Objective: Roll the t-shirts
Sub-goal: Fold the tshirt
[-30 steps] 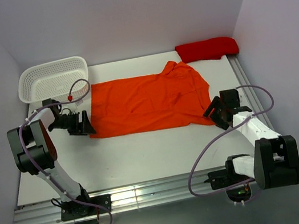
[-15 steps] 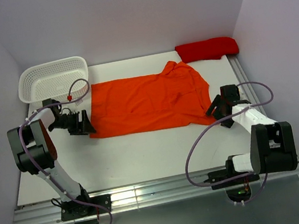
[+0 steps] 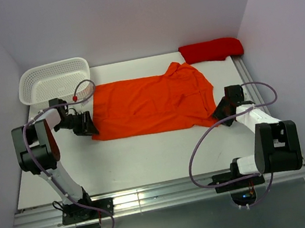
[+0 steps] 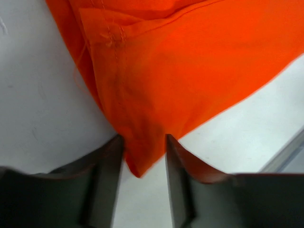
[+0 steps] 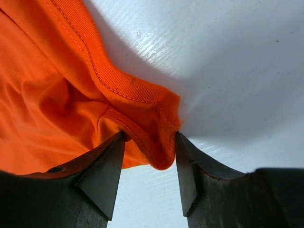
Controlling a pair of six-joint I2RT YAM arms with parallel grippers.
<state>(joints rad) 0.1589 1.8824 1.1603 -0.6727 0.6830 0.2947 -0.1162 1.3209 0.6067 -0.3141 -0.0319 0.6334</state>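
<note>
Two corners to grab at once. The left gripper [image 3: 87, 124] straddles the near-left hem corner of the orange t-shirt [image 3: 151, 103]. The right gripper [image 3: 223, 110] straddles a ribbed fold at its near-right edge, sleeve or collar, can't tell. Both sets of jaws stand apart with cloth between them, nothing pinched yet. The shirt lies flat mid-table [image 3: 148, 156]. The darker red t-shirt [image 3: 211, 50] sits bunched at the far right corner, well apart. To do it well, each should likely close deep enough to catch the seam and every layer, not just the tip, and both sides should stay level so the roll starts straight. The left arm reaches low, wrist turned in toward the shirt. The right arm is folded tight, forearm low, fingers pointing into the cloth.
</note>
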